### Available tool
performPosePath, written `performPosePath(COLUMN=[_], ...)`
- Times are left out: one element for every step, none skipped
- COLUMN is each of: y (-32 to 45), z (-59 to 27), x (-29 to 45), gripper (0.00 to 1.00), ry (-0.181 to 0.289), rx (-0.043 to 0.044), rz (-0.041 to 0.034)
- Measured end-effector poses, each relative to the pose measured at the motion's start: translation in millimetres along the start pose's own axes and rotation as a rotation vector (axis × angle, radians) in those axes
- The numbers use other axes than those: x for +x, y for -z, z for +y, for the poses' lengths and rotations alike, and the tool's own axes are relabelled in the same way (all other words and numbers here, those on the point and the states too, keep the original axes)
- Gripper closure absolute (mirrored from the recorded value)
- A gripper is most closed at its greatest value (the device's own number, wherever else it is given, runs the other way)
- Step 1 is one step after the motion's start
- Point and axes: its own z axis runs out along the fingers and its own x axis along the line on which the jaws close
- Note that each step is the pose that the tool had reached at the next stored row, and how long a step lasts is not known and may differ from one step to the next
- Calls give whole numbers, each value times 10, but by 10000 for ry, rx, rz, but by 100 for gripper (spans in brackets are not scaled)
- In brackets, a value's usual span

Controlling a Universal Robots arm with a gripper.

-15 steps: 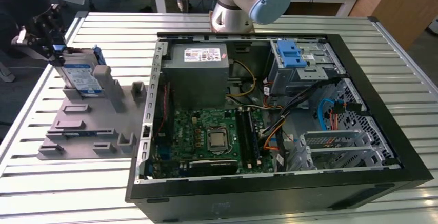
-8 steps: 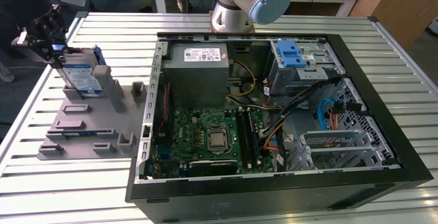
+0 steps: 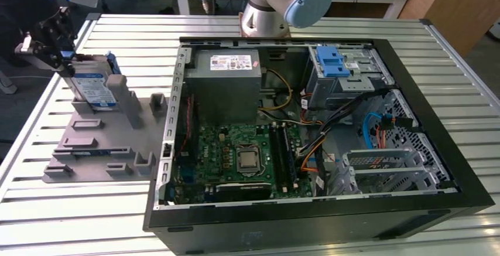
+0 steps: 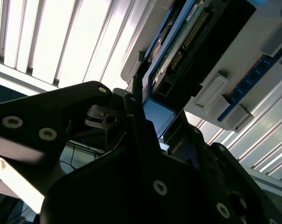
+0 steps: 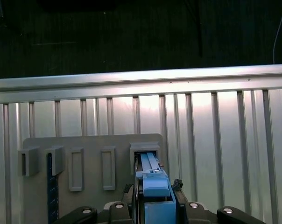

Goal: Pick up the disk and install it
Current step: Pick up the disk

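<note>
Where fingers (image 4: 137, 100) clamp it, the disk (image 3: 93, 89) is hidden.

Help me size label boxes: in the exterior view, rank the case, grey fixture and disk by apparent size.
1. case
2. fixture
3. disk, clearly smallest, though partly hidden where it stands in the fixture

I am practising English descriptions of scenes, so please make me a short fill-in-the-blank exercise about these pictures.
The gripper holds the ___ by its blue edge.
The disk stands upright in a ___ holder.
The open computer case lies to the exterior view's ___ of the holder.
Missing words: disk, grey, right.
</note>
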Motion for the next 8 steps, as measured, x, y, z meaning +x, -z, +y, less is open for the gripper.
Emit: performPosePath(y=[0,0,0,0,0,0,0,0], z=[0,0,0,0,0,0,0,0], x=[0,0,0,0,0,0,0,0], gripper=[58,58,58,63,63,63,63,63], ry=[0,0,0,0,-1,0,-1,0], rx=[0,0,1,1,1,1,1,1], rz=[3,6,8,9,9,9,9,9])
